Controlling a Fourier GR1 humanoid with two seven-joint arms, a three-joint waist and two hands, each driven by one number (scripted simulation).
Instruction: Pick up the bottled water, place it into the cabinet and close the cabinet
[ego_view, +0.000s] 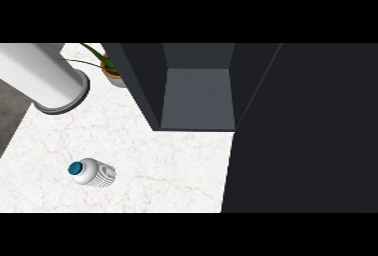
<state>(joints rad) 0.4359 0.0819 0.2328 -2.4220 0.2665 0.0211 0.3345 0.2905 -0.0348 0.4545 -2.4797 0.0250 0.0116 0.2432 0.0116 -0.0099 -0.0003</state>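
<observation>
Head view. White ribbed plastic water bottle with teal cap (93, 172) stands on the white marble counter (170, 160), well apart from the open dark grey cabinet (198, 95). Neither hand is visible, so finger state cannot be told.

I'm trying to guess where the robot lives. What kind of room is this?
Probably a kitchen: a white marble counter, an open dark cabinet, a bottled water and a small potted plant.
</observation>
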